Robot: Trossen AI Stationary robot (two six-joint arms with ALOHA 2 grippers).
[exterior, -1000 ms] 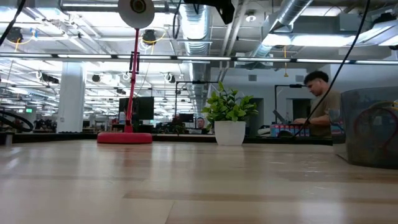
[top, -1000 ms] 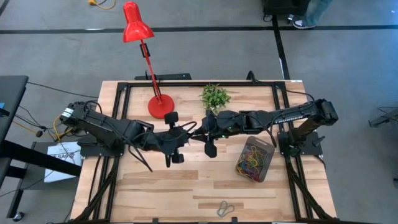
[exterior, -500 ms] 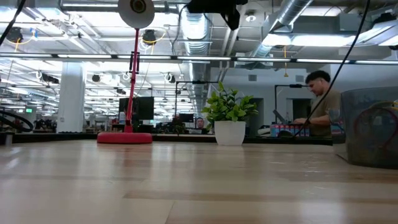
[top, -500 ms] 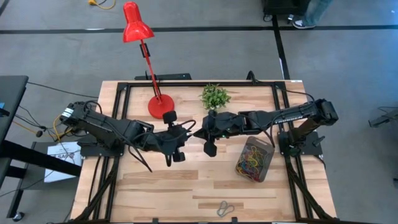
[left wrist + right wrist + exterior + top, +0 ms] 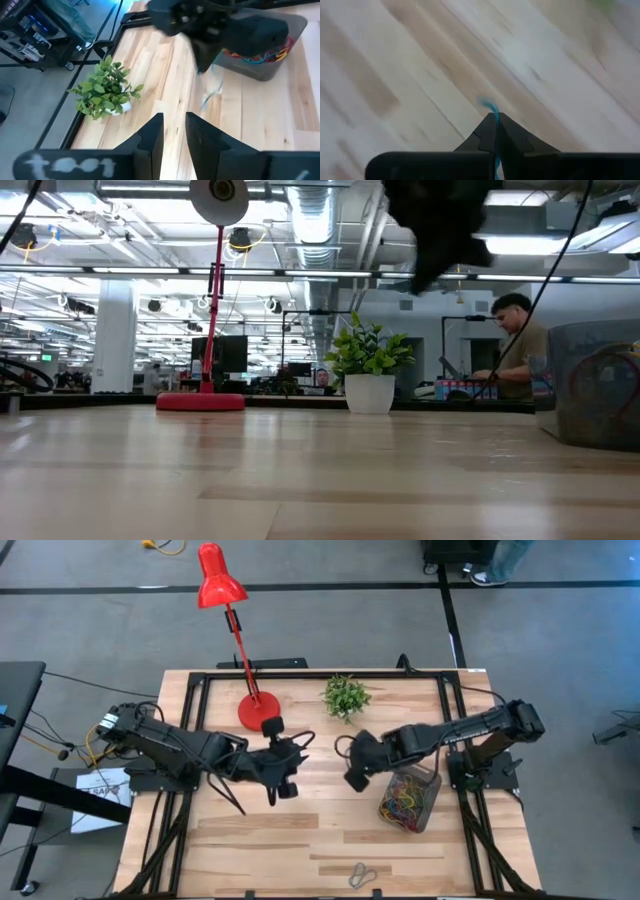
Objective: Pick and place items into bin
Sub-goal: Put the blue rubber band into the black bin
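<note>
My right gripper (image 5: 352, 778) hovers above the table just left of the bin (image 5: 410, 796), shut on a grey-blue rubber band (image 5: 488, 106). The left wrist view shows that gripper (image 5: 207, 52) with the band (image 5: 212, 92) dangling under it. The dark see-through bin (image 5: 267, 60) holds many coloured bands (image 5: 404, 802). A pair of grey loops (image 5: 360, 875) lies flat near the table's near edge. My left gripper (image 5: 298, 752) waits mid-table, narrowly open and holding nothing (image 5: 173, 134). My right gripper pinches the grey-blue band between its two fingertips (image 5: 495, 120); a short bit of band (image 5: 488, 106) pokes out past the tips. The fingers point slanting down. The band hangs slack below them (image 5: 212, 92), lifted clear of the table.
A red lamp's round base (image 5: 257, 712) and a small potted plant (image 5: 345, 695) stand toward the far edge. Bare wood lies between the grippers and the near edge (image 5: 300, 850). A person (image 5: 515, 345) sits in the room beyond the table.
My right gripper has moved from the table's middle toward the right and near side, closing on the bin, and has come lower, carrying the band. The left arm has stayed still.
</note>
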